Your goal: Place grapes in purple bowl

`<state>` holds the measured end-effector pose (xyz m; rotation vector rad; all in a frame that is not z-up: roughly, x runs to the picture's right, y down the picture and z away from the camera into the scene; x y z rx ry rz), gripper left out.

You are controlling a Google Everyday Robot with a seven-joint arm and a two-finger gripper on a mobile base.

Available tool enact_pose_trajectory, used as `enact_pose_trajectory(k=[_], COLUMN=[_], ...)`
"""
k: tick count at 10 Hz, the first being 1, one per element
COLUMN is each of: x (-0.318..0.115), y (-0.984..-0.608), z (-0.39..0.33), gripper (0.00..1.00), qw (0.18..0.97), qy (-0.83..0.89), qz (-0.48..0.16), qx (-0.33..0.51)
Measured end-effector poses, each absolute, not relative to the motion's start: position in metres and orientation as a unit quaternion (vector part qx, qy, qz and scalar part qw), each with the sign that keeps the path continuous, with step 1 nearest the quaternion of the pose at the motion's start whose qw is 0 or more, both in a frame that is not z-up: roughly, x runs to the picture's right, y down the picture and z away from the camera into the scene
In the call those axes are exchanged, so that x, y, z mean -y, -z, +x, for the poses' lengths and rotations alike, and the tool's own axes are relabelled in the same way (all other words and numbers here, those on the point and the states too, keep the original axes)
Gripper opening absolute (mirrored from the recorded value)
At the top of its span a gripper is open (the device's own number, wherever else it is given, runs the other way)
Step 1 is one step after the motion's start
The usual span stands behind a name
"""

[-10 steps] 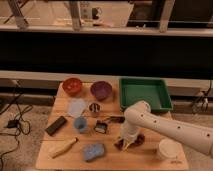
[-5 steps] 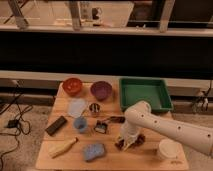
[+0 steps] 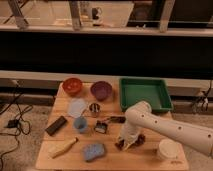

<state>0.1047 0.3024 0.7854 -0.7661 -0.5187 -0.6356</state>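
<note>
While the cables (image 3: pixel 14 119) are trailing over the floor at the far left, the wooden table (image 3: pixel 116 163) is carrying everything else. At its left edge a black block (image 3: pixel 56 125) is lying at an angle, and nearer the front a pale, stick-shaped thing (image 3: pixel 64 147) is lying slantwise. At the back left a red bowl (image 3: pixel 72 86) is sitting upright. In front of it a pale flat disc (image 3: pixel 77 107) is lying, with a small blue cup (image 3: pixel 80 123) standing just in front of that and a small metal cup (image 3: pixel 94 108) standing to the disc's right. A blue sponge (image 3: pixel 94 151) is resting near the front edge.

The purple bowl (image 3: pixel 101 90) is sitting at the back, right of the red bowl, and nothing is showing inside it. A small dark object (image 3: pixel 101 126) is sitting mid-table, too small to name.

The grapes (image 3: pixel 139 139) are lying on the table near the front, right of centre, well apart from the purple bowl. The gripper (image 3: pixel 127 143) is pointing down right at them, touching the bunch, and its claw is closed; whether it is actually pinching the berries I cannot tell.

A green tray (image 3: pixel 145 93) is sitting at the back right. The white arm (image 3: pixel 170 131) is reaching in from the right, passing over a white cup (image 3: pixel 167 148) standing near the front right corner.
</note>
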Motion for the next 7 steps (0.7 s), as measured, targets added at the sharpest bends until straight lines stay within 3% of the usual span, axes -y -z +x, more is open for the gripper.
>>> enact_pose_trajectory(k=[5,7], x=[-0.3,-0.29], y=[-0.779,-0.759], z=[0.107,0.094], gripper=[0.09,0.09], qw=[0.847,0.853], qy=[0.303,0.313], qz=[-0.363,-0.34], qx=[0.244,0.242])
